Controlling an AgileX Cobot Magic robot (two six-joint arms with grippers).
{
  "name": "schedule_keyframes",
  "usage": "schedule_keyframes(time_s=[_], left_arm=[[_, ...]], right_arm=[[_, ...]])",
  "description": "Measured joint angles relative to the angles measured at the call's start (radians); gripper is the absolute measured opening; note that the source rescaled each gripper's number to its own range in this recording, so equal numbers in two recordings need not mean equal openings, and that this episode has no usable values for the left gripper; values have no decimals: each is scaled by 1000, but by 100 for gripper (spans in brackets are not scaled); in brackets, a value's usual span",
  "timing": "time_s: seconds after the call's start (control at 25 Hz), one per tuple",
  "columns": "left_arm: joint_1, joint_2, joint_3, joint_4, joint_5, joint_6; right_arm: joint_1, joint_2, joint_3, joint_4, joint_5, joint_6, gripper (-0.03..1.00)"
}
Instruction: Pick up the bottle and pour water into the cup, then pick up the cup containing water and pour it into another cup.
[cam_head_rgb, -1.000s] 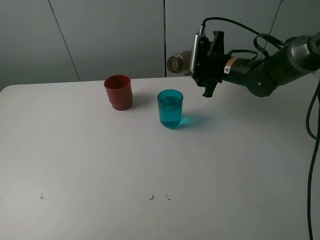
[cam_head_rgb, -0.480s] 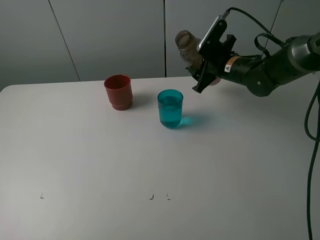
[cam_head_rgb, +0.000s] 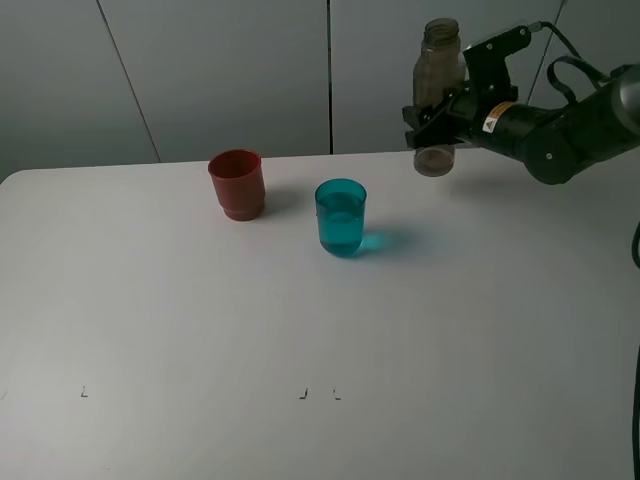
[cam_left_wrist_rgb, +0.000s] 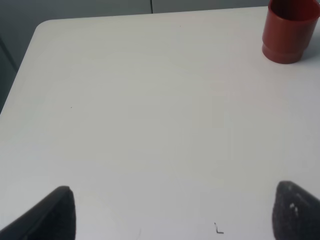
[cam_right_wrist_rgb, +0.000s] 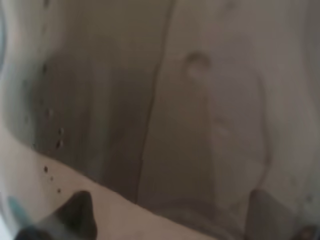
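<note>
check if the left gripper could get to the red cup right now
Probably yes: the open left gripper faces the red cup with only bare table between them.

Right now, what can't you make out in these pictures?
Right wrist view: the bottle fills the frame, blurred; no water level readable.
Left wrist view: the red cup is cut off by the edge; the left gripper shows only fingertips.
Exterior high view: the right gripper covers the bottle's middle.
</note>
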Motion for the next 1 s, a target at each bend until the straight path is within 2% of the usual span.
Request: schedule_keyframes(time_s=[0.2, 0.32, 1.0], left_arm=[[0, 0, 0, 0, 0, 0], [0, 0, 0, 0, 0, 0], [0, 0, 0, 0, 0, 0]], right_arm=[[-51, -2, 0, -11, 2, 150, 0], [-75, -2, 0, -29, 4, 199, 0], [-107, 76, 0, -60, 9, 156, 0]])
